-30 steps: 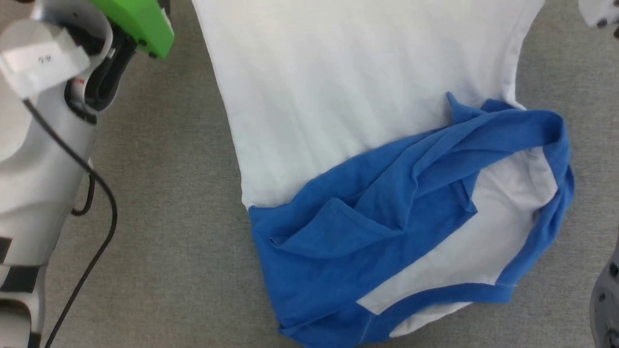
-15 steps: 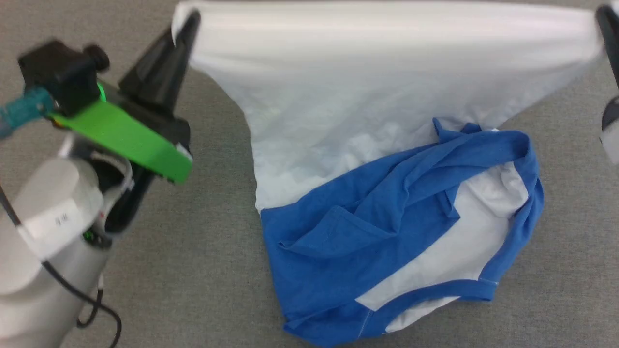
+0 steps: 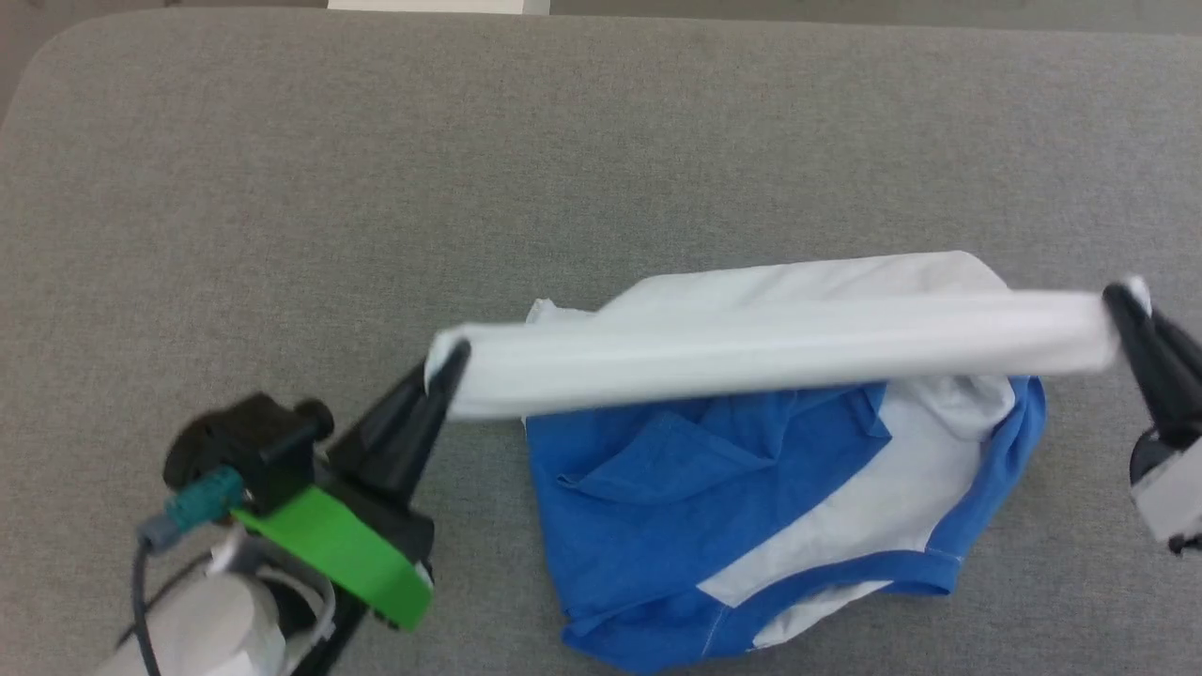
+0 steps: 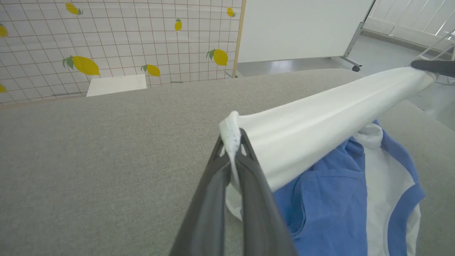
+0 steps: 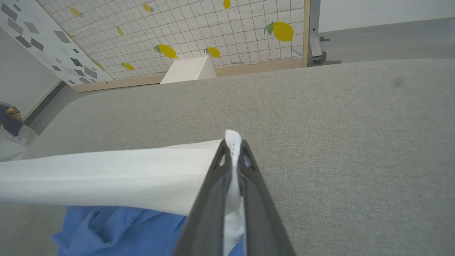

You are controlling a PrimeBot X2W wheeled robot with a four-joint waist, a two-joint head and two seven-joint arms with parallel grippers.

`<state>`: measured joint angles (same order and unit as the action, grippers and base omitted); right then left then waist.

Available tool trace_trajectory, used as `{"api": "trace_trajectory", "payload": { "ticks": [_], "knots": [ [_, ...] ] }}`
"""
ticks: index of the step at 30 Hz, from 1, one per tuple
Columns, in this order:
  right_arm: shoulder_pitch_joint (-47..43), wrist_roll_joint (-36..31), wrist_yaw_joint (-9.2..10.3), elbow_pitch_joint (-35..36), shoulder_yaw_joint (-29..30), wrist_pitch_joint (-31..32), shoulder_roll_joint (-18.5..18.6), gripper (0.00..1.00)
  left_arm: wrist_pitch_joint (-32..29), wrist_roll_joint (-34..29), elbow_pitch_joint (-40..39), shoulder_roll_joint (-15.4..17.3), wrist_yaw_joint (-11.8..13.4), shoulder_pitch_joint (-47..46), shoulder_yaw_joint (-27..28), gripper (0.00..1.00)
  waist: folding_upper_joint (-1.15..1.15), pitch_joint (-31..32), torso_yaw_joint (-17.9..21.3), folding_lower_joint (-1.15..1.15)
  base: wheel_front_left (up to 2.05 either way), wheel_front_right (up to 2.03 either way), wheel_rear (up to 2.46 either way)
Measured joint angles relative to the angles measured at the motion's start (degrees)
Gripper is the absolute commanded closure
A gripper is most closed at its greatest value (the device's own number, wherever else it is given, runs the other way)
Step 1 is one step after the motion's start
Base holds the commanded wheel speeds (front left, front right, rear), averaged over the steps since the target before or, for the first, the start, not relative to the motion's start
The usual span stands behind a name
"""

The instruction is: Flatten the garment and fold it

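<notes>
White hem of the garment [image 3: 770,349] runs taut between your left fingers [image 3: 443,377] and right fingers [image 3: 1133,321], each pair clamped on a corner; its blue end lies bunched on the grey table [image 3: 282,188] beneath.

A grey, felt-like table top [image 3: 601,141] with rounded far corners is seen. Beyond its far edge, a white grid panel [image 4: 117,42] printed with yellow lemons is set upright, edged by a wooden post [image 4: 239,35]. A white block [image 4: 116,84] is placed at its foot. Beside the post, a plain white board [image 4: 302,25] is carried on a castor [image 4: 354,68] over a glossy grey floor [image 4: 387,53]. A wall [image 5: 46,42] marked with grey diamonds is shown in the right wrist view, and something dark, perhaps a bag [image 5: 9,122], is blurred at that view's left edge.
</notes>
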<state>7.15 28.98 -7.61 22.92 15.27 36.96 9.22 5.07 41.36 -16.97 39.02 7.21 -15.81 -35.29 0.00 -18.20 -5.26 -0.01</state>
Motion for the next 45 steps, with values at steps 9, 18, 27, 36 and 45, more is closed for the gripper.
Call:
{"api": "trace_trajectory", "payload": {
  "ticks": [9,18,27,36,45],
  "knots": [
    [-12.10,4.10,0.00,-0.59,-0.12,-3.90,0.79,1.00,0.58,1.99,1.70,-1.63,1.02,9.11,-4.43,1.00,0.00,0.29,-0.12,0.00,0.00,0.00,0.00],
    [-19.61,3.52,0.01,-3.82,-2.89,-7.30,1.46,1.00,-1.32,3.96,3.93,-2.50,1.85,13.70,-7.88,1.00,0.00,1.56,0.16,0.00,0.00,0.00,0.00],
    [-20.30,-2.02,0.01,-9.92,-7.87,-12.66,3.79,1.00,0.10,3.31,11.73,-7.30,1.15,13.50,-10.46,0.67,0.00,3.47,0.77,0.00,0.00,0.00,0.00],
    [-19.67,-2.68,0.03,-13.76,-11.22,-16.29,4.22,0.00,3.16,2.47,18.08,-10.49,0.49,12.34,-10.89,0.00,0.00,4.72,0.73,0.00,0.00,0.00,0.00],
    [-19.70,-0.71,0.03,-5.15,-6.87,-15.60,5.64,0.00,9.46,4.08,10.05,-12.20,7.57,16.47,7.37,0.00,0.00,7.23,0.29,0.00,0.00,0.00,0.00]
  ]
}}
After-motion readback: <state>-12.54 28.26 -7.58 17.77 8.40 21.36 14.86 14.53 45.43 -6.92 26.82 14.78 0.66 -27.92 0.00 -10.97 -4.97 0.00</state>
